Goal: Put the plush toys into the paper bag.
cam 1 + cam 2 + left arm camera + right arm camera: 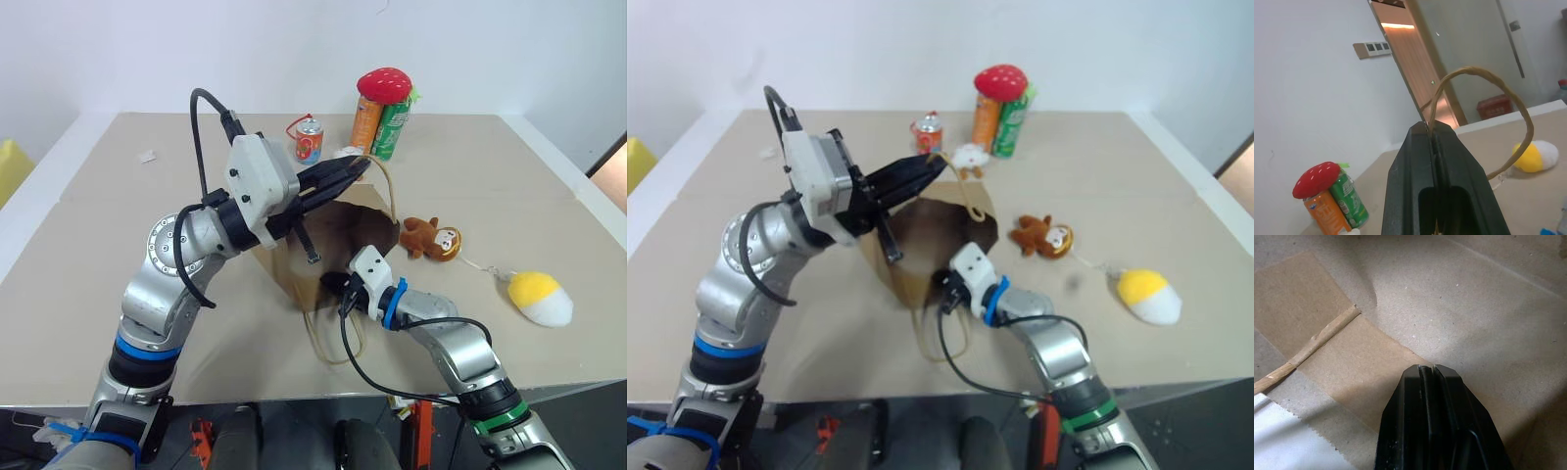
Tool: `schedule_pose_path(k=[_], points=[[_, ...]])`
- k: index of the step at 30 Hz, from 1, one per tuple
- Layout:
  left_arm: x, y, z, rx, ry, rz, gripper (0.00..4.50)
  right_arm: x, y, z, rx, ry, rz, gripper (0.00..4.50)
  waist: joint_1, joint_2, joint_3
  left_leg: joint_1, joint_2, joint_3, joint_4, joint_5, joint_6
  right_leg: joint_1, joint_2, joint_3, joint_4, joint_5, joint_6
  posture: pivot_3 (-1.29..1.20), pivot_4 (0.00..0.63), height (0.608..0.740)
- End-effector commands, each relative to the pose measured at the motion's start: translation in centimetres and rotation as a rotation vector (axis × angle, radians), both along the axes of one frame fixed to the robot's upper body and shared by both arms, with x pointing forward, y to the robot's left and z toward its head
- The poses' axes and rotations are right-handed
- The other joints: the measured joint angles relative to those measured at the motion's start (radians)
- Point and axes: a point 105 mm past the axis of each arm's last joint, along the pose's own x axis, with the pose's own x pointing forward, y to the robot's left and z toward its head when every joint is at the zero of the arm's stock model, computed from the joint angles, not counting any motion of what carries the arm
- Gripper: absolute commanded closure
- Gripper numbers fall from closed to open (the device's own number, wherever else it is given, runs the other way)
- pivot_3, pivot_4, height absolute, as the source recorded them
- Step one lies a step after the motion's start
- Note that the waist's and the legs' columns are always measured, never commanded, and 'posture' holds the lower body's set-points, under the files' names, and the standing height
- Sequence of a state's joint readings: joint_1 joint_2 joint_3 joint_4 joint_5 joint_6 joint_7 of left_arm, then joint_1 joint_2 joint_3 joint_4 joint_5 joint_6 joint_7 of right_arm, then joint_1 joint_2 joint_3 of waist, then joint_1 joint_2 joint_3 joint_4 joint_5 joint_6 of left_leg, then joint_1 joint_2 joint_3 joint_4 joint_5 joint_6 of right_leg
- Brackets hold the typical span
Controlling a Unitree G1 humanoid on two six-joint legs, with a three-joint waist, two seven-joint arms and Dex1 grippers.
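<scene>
The brown paper bag (292, 272) lies on the table with its dark mouth held open, facing up and to the right. My left gripper (362, 166) is shut on the bag's upper cord handle (1520, 105) and holds that side lifted. At the bag's lower rim my right gripper (329, 284) is shut, its tips against the paper (1459, 308) beside the lower handle's patch. The brown monkey (432, 239) lies just right of the bag. Farther right lies the yellow-and-white plush toy (541, 298).
A red can (310, 143) and an orange and a green can (382, 125) topped by a red plush (384, 83) stand behind the bag, a small white toy (968, 157) beside them. The bag's second handle (331, 345) lies near the table's front edge.
</scene>
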State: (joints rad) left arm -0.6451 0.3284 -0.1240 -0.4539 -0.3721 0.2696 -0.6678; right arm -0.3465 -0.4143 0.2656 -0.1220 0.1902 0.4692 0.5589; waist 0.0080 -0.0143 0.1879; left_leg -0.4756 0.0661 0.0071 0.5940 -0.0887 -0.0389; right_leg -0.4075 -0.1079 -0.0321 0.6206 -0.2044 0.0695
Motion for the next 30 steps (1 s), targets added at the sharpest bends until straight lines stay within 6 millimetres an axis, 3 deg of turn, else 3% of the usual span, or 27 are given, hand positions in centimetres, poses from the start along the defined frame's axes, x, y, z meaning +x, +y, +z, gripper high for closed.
schedule_pose_path(k=[1, 8, 13, 18, 26, 27, 29, 30], points=[[-2.6, -0.5, 1.5, 0.000, -0.118, -0.073, 4.50, 0.6, -1.3, -0.7, -0.029, 0.019, -0.061, 4.14, 0.000, 0.000, 0.000, 0.000, 0.000, 0.000, 0.000, 0.000, 0.000, 0.000, 0.000, 0.000, -0.001, 0.000, 0.000, 0.00, 0.150, 0.740], [-1.8, -0.1, 2.0, -0.012, -0.131, -0.028, 4.50, 0.6, -1.5, -0.7, -0.031, 0.019, -0.057, 4.14, 0.000, 0.000, 0.000, 0.000, 0.000, 0.000, 0.000, 0.000, 0.000, 0.000, 0.000, 0.000, -0.002, 0.000, 0.000, 0.00, 0.150, 0.740], [0.3, 0.9, 0.8, -0.038, -0.055, 0.068, 4.50, 0.8, -1.5, -0.4, -0.032, 0.009, -0.052, 4.14, 0.000, 0.000, 0.000, 0.000, 0.000, 0.000, 0.000, 0.000, 0.000, 0.000, 0.000, 0.000, -0.002, 0.000, 0.000, 0.00, 0.150, 0.740], [4.0, 3.5, -0.5, -0.137, 0.065, 0.245, 4.50, 1.3, -1.3, 1.6, -0.025, -0.055, -0.023, 4.14, 0.000, 0.000, 0.000, 0.000, 0.000, 0.000, -0.001, 0.000, 0.000, -0.001, 0.000, 0.000, -0.002, 0.000, 0.000, 0.00, 0.150, 0.740], [4.6, 3.5, -2.6, -0.068, 0.070, 0.257, 4.50, 1.4, -2.5, 6.6, 0.065, -0.148, 0.007, 4.14, 0.002, 0.000, 0.001, -0.002, 0.000, 0.000, -0.003, 0.000, 0.000, -0.001, 0.000, 0.000, -0.002, -0.001, 0.001, 0.00, 0.150, 0.740], [4.6, 3.5, -2.9, -0.059, 0.071, 0.260, 4.50, 1.0, -2.7, 7.3, 0.086, -0.155, 0.023, 3.77, 0.002, 0.000, 0.001, -0.003, 0.000, 0.000, -0.004, 0.000, 0.000, 0.000, 0.000, 0.000, -0.002, -0.002, 0.001, 0.00, 0.150, 0.740], [4.9, 3.5, -3.3, -0.040, 0.057, 0.277, 4.50, 0.4, -3.0, 8.3, 0.113, -0.162, 0.049, 3.47, 0.002, 0.000, 0.001, -0.005, 0.000, 0.000, -0.006, 0.001, 0.001, -0.001, 0.000, 0.000, -0.002, -0.003, 0.002, 0.00, 0.150, 0.740], [4.9, 3.5, -3.4, -0.033, 0.047, 0.284, 4.50, 0.2, -3.1, 8.6, 0.119, -0.164, 0.059, 2.83, 0.003, 0.000, 0.001, -0.005, 0.000, 0.000, -0.007, 0.001, 0.002, -0.001, 0.000, 0.000, -0.002, -0.006, 0.004, 0.00, 0.150, 0.740]])
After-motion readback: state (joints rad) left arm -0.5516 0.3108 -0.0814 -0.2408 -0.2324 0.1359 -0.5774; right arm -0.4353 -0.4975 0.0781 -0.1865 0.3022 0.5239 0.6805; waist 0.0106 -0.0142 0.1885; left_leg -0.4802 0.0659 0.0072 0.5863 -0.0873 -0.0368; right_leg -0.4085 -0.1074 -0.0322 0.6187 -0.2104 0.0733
